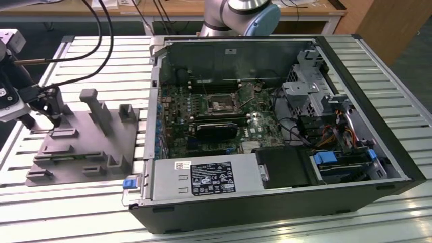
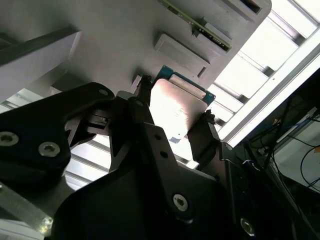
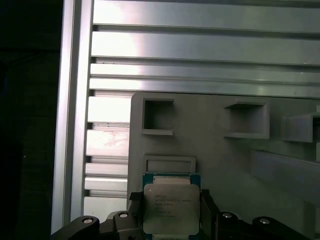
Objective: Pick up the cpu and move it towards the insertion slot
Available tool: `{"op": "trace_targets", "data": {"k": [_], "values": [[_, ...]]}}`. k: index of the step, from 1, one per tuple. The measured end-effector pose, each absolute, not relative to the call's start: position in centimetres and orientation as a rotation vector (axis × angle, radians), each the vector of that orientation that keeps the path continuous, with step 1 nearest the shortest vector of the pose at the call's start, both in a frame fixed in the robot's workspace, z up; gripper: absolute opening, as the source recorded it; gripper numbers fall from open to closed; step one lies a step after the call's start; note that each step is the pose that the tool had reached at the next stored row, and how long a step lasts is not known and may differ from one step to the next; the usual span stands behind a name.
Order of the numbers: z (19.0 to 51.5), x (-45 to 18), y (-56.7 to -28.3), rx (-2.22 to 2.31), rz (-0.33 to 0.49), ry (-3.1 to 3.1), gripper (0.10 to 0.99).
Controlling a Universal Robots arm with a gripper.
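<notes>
far left of the exterior view, the black fingers [image 1: 54, 112] hang over a grey plastic fixture tray [image 1: 88, 152] on the slatted metal tabletop [image 1: 74, 207]. in both wrist views they're clamped on the flat square silver-topped cpu [image 3: 171, 207]. the dark silver-framed insertion slot [image 1: 221, 105] sits mid-frame inside the open black computer case [image 1: 385, 147], well apart.

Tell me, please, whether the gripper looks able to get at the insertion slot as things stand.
Probably yes. The case lies open on its side, and the insertion slot faces up with nothing standing over it. The gripper, closed on the cpu, is over the grey fixture beside the case.
</notes>
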State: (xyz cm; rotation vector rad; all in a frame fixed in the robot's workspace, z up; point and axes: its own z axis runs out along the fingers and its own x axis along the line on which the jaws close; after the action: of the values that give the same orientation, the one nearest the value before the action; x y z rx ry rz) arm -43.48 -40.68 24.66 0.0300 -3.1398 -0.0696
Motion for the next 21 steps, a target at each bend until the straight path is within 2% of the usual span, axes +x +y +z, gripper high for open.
{"op": "trace_targets", "data": {"k": [21], "values": [[26.1, -43.5, -40.7, 0.03, -0.07, -3.14, 0.545]]}}
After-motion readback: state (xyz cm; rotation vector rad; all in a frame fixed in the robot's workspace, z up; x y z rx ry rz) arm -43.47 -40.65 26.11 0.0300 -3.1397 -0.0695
